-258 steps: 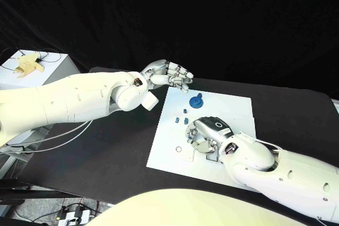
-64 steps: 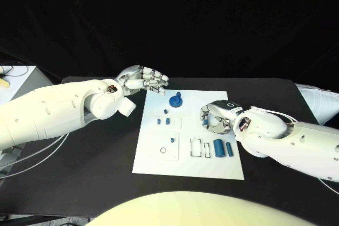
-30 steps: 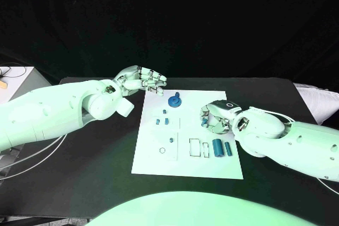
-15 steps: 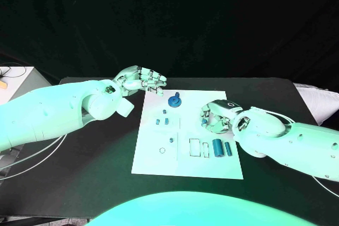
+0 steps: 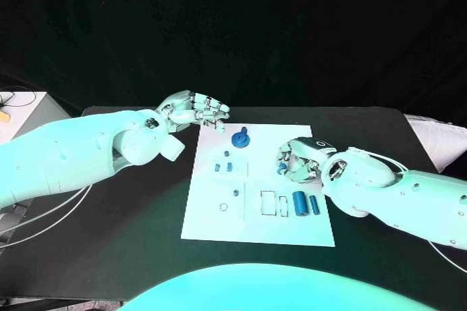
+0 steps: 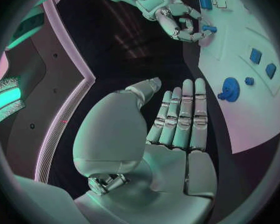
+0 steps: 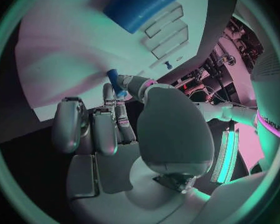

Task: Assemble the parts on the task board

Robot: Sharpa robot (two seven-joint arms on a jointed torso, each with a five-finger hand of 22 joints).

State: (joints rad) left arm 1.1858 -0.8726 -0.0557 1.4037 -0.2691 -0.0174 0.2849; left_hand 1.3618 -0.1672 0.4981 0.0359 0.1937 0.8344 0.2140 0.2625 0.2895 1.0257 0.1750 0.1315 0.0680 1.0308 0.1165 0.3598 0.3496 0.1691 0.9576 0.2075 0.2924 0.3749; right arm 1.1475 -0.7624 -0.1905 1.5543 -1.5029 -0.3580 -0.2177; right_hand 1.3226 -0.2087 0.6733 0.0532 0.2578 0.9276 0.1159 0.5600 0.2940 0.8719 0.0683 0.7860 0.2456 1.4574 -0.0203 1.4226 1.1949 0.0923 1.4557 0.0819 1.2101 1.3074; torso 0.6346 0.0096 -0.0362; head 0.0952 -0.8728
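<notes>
Right robot hand [image 5: 297,161] apparently pinches small blue part [image 7: 114,79] above task board [image 5: 219,223].

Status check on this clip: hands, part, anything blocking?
Right hand pinches a small blue part above the task board. Left hand holds nothing, at the board's far corner. Nothing blocking.

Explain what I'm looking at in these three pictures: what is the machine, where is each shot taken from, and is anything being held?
It is a two-armed robot at a black table. One picture looks down from its head; the two round ones come from cameras at each wrist. On the table lies the white task board, with small blue parts on it, including a round blue part and two blue cylinders. The right hand pinches a small blue part above the board. The left hand holds nothing, its fingers straight, beside the board's far corner.
</notes>
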